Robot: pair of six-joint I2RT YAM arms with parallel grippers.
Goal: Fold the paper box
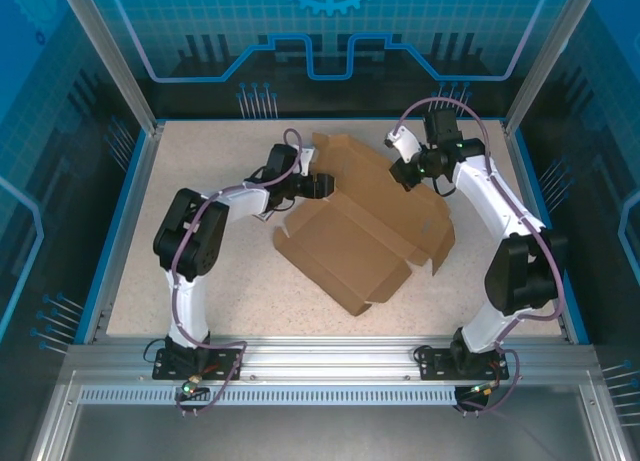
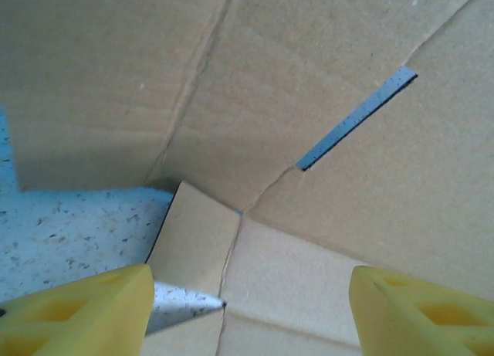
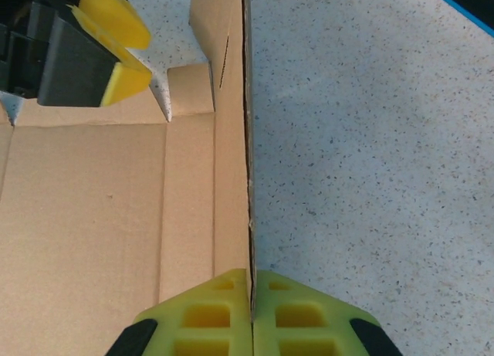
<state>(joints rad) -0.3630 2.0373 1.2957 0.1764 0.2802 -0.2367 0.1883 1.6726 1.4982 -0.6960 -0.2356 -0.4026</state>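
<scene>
Got the right gripper clamped tight on the paper box wall, left gripper gaping empty by its corner.

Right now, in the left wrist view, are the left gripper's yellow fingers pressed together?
No, the left gripper holds its fingers wide apart, with the paper box showing between them.

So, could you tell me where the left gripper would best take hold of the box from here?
Probably the small corner flap, which looks raised off the table just ahead of the open left gripper. Come in from the box's left edge, jaws straddling it, since it is thin sheet. The right gripper is shut on a wall across the box.
</scene>
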